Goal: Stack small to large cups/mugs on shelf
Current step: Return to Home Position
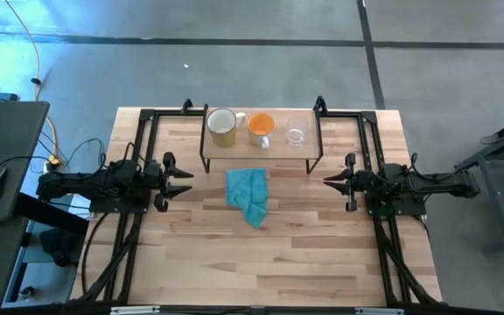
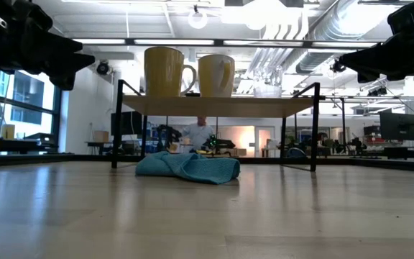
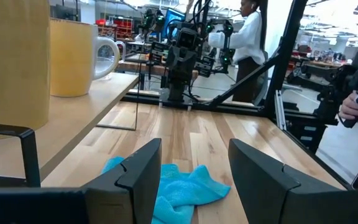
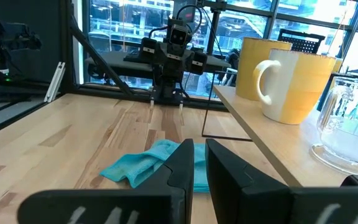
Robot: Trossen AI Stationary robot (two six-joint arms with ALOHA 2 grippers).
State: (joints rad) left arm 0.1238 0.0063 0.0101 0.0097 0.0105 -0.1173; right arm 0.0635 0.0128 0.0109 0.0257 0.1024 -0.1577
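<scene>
On the shelf (image 1: pixel 252 159), side by side: cream mug (image 1: pixel 222 126), orange mug (image 1: pixel 261 125), glass cup (image 1: pixel 296 134). Left gripper (image 1: pixel 187 182): hovers off the shelf's left end, jaws partly open, empty. Right gripper (image 1: pixel 329 181): off the right end, jaws nearly closed, empty.

Left gripper (image 1: pixel 186 181) partly open, right gripper (image 1: pixel 328 181) near-closed
</scene>
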